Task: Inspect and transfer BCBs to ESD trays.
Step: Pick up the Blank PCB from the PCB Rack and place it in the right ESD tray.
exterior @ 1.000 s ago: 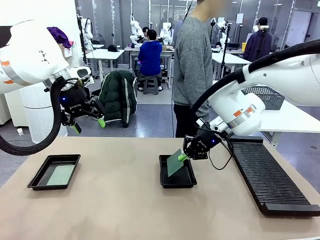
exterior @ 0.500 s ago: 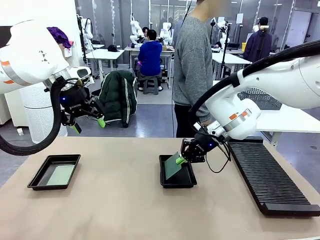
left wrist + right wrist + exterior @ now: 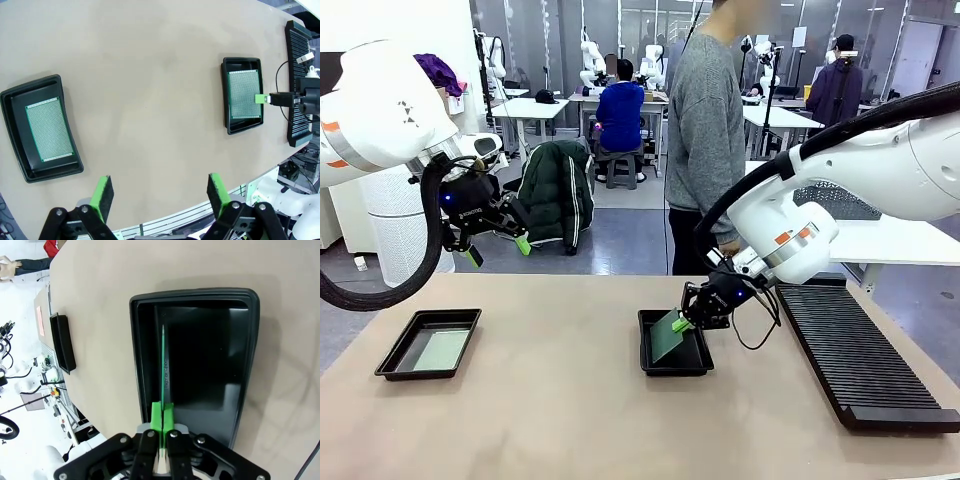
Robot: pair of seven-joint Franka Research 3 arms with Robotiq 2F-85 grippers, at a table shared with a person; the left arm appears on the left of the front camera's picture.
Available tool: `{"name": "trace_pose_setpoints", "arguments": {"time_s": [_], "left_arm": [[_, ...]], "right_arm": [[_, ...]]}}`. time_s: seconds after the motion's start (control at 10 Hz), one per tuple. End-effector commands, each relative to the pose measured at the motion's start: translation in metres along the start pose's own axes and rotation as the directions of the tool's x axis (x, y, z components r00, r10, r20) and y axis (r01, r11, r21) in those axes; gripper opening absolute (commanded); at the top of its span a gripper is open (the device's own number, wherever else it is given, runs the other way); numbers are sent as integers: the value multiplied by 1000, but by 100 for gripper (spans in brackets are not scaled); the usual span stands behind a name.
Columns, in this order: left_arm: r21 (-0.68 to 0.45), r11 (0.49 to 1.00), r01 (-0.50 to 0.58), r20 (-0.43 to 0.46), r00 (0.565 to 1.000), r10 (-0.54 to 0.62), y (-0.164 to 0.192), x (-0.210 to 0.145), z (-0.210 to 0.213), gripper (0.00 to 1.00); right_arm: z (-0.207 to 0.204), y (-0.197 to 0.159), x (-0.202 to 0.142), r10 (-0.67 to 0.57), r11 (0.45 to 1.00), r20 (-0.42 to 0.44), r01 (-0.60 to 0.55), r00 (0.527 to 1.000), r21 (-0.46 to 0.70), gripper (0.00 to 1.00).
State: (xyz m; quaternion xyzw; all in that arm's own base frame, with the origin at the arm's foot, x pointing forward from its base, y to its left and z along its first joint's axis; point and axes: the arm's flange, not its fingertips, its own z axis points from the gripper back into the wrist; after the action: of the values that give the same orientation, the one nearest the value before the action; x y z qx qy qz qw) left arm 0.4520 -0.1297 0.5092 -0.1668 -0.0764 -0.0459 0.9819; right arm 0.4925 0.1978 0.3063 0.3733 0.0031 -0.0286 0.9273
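Counter [image 3: 550,400], as I see it from my station:

- Right gripper [image 3: 682,324]: fingers clenched on the edge of one BCB [image 3: 666,337], held tilted over the middle ESD tray [image 3: 673,368], lower edge down inside it. My right wrist view shows the board edge-on above the tray floor.
- Left gripper [image 3: 498,250]: raised well above the counter, fingers [image 3: 103,191] spread wide, grasping nothing.
- Left ESD tray [image 3: 390,363]: second BCB [image 3: 441,350] lying flat inside.
- Black slotted rack [image 3: 860,360]: at my right, beside the middle tray.
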Motion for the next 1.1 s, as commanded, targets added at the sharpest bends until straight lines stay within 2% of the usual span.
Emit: {"name": "trace_pose_setpoints", "arguments": {"time_s": [0.0, 0.2, 0.5, 0.8, 0.9, 1.0], "left_arm": [[1, 1000, 0, 1, 1000, 0, 0, -3, 0, 100], [1, 1000, 0, 1, 1000, 0, 0, -3, 0, 100], [1, 1000, 0, 1, 1000, 0, 0, -3, 0, 100], [1, 1000, 0, 1, 1000, 0, 0, -3, 0, 100], [1, 1000, 0, 1, 1000, 0, 0, -3, 0, 100], [1, 1000, 0, 1, 1000, 0, 0, -3, 0, 100]], "right_arm": [[-9, 2, -2, -5, 1000, 23, 6, 1000, -9, 1], [-10, 1, -2, -11, 1000, 16, 11, 1000, -20, 16], [-8, 4, -2, -16, 999, 18, 17, 1000, -43, 48], [-3, 13, -2, -15, 995, 25, 18, 1000, -101, 75], [-1, 17, -2, -13, 992, 27, 16, 1000, -123, 88], [0, 22, -1, -8, 988, 30, 13, 1000, -152, 95]]}}
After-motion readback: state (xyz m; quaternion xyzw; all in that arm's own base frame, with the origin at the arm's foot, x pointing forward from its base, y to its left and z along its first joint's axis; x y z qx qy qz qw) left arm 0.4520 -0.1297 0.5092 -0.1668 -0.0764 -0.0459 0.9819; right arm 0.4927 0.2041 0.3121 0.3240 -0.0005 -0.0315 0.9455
